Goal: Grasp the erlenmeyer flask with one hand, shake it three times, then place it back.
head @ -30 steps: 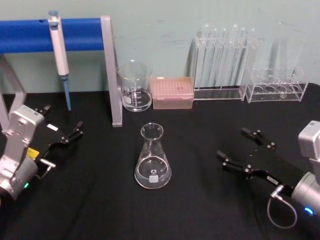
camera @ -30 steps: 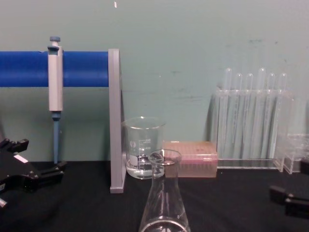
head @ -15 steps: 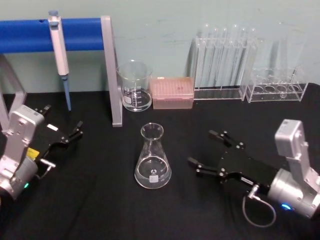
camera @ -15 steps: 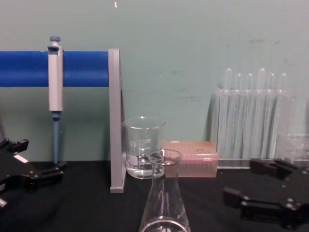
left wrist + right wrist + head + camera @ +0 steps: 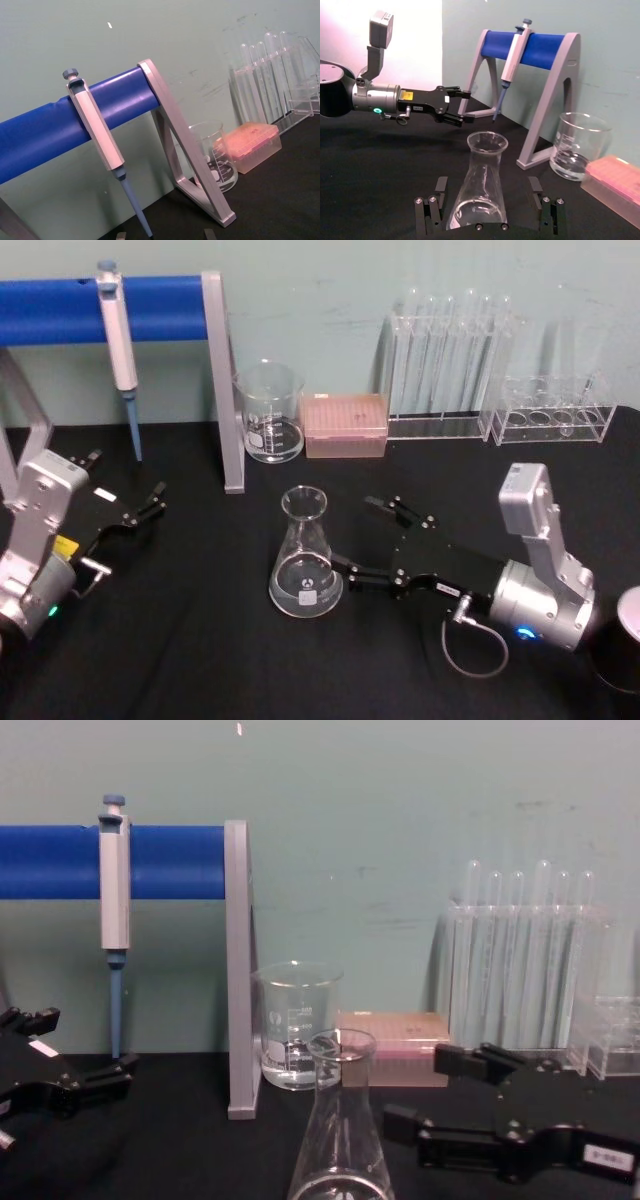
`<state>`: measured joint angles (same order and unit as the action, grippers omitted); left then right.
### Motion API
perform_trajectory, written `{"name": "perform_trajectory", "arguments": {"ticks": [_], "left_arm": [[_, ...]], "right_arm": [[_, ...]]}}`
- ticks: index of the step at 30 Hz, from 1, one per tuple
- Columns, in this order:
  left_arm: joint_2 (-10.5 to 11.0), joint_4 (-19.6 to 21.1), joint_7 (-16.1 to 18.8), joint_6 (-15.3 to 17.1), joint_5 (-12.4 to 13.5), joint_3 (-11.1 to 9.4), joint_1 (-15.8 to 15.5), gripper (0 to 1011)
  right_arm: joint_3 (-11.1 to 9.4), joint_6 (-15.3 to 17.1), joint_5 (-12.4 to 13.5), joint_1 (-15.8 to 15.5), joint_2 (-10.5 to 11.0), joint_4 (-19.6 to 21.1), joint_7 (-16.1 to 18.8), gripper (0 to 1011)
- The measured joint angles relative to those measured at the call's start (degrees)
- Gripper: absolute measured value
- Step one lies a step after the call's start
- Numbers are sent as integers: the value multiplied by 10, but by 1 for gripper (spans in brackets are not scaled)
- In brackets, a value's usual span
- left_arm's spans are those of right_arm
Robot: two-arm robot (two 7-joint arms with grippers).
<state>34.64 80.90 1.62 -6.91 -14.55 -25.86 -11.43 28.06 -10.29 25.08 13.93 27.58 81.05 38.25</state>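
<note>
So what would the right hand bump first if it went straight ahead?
The erlenmeyer flask. The open right hand points straight at it, and the right wrist view shows the flask centred between its jaws, so probably the glass comes first.

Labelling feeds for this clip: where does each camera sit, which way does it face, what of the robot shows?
Head view: high, facing down at the table; left gripper parked left, open right gripper flanking the erlenmeyer flask.
Chest view: low, facing level toward the wall; both grippers at its sides.
Left wrist view: on the left arm, facing the pipette rack; fingertips at the edge.
Right wrist view: on the right arm, facing the flask between its fingers, left gripper beyond.
Shared: all show the beaker.
</note>
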Motion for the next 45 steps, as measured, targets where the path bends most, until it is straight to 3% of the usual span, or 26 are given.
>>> {"name": "perform_trajectory", "arguments": {"ticks": [20, 45], "left_arm": [[0, 0, 0, 0, 0, 0, 0, 1001], [0, 0, 0, 0, 0, 0, 0, 1001]], "right_arm": [[37, -10, 10, 88, -58, -111, 52, 1003], [55, -16, 15, 126, -86, -165, 69, 1003]]}}
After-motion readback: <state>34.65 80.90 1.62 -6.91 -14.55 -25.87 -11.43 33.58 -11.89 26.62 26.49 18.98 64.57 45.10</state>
